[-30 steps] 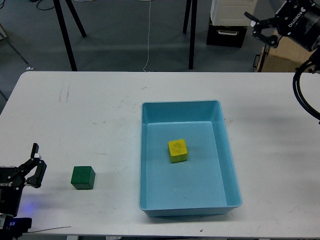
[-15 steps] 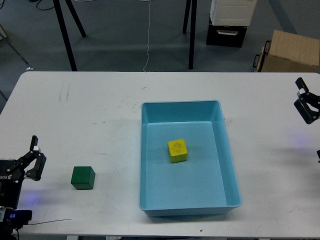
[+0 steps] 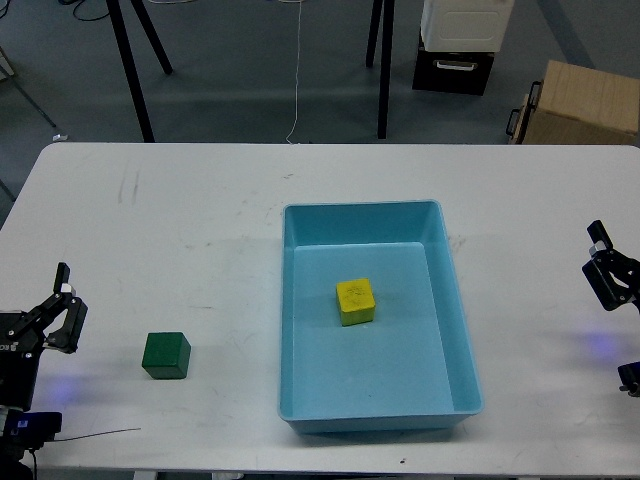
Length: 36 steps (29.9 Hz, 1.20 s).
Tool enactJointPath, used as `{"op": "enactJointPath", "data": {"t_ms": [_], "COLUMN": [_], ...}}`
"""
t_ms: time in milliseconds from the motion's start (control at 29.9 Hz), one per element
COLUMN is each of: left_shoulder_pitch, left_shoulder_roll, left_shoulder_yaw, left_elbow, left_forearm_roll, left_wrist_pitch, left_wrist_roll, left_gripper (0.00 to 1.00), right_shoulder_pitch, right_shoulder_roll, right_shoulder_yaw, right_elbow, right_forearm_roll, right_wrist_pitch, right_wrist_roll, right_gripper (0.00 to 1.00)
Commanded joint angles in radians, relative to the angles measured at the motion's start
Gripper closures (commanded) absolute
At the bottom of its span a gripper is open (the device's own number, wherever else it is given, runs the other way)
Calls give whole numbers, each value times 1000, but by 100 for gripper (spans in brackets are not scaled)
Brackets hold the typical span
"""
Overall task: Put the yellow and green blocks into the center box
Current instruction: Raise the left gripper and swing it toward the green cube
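A yellow block (image 3: 355,302) lies inside the light blue box (image 3: 360,209) at the table's center. A green block (image 3: 165,355) sits on the white table, left of the box and outside it. My left gripper (image 3: 61,306) is open and empty at the left edge, a short way left of the green block and not touching it. My right gripper (image 3: 603,262) is open and empty at the right edge, well right of the box.
The white table (image 3: 200,230) ends near the bottom of the view. Beyond its far edge stand black stand legs (image 3: 135,70), a black and white case (image 3: 455,45) and a wooden cabinet (image 3: 585,100) on the floor.
My right arm has dropped from high at the top right down to the table's right edge. My left gripper has shifted slightly up and left. The blocks have not moved.
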Motion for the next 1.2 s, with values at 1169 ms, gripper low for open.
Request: {"op": "enactJointPath", "data": {"t_ms": [1169], "left_shoulder_pitch": [-390], "left_shoulder_roll": [606], "left_shoulder_yaw": [279], "left_elbow": [-28], "left_forearm_roll": [544], "left_wrist_pitch": [0], "left_wrist_roll": [-53], "left_gripper": [0], "right_shoulder_pitch": [-4], "right_shoulder_roll": [-1], "right_shoulder_yaw": [-12], "right_elbow": [0], "right_forearm_roll": [-9], "right_wrist_pitch": [-25], "right_wrist_roll": [-2], "right_gripper": [3]}}
